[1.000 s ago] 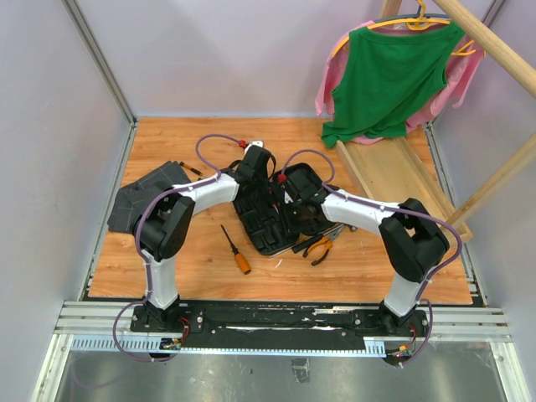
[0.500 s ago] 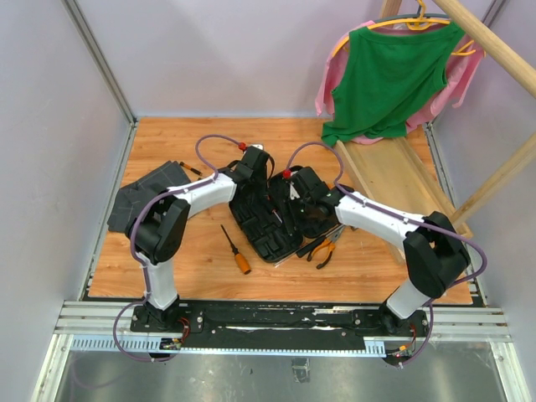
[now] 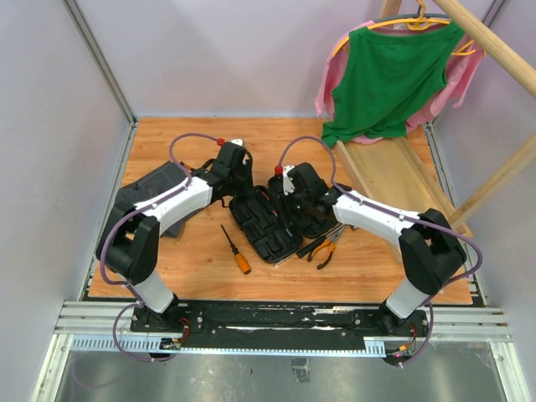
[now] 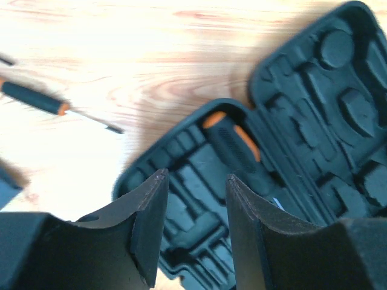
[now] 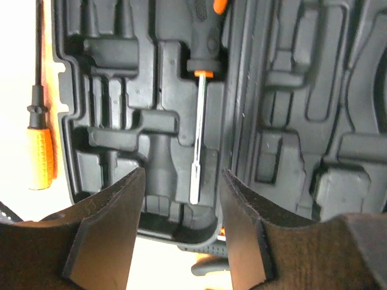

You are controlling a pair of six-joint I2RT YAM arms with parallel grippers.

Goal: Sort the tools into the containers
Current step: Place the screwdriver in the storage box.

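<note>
The black tool case (image 3: 270, 224) lies open at the table's centre. One screwdriver with an orange-black handle (image 4: 233, 145) lies in a slot of it, and its shaft shows in the right wrist view (image 5: 201, 121). My left gripper (image 3: 240, 182) is open and empty above the case's far left corner (image 4: 195, 181). My right gripper (image 3: 286, 194) is open and empty over the case's middle (image 5: 181, 175). An orange-handled screwdriver (image 3: 237, 251) lies on the table left of the case. The pliers (image 3: 322, 247) lie at its right. A black-handled screwdriver (image 4: 36, 99) lies further off. The hammer is out of view.
A dark grey folded cloth (image 3: 138, 197) lies at the left, under my left arm. A long wooden tray (image 3: 402, 176) leans at the back right below a green shirt (image 3: 389, 75) on a hanger. Wooden poles cross the right side.
My left arm has drawn back to the left, off the case's middle. My right gripper has risen a little over the case. The tools have not moved.
</note>
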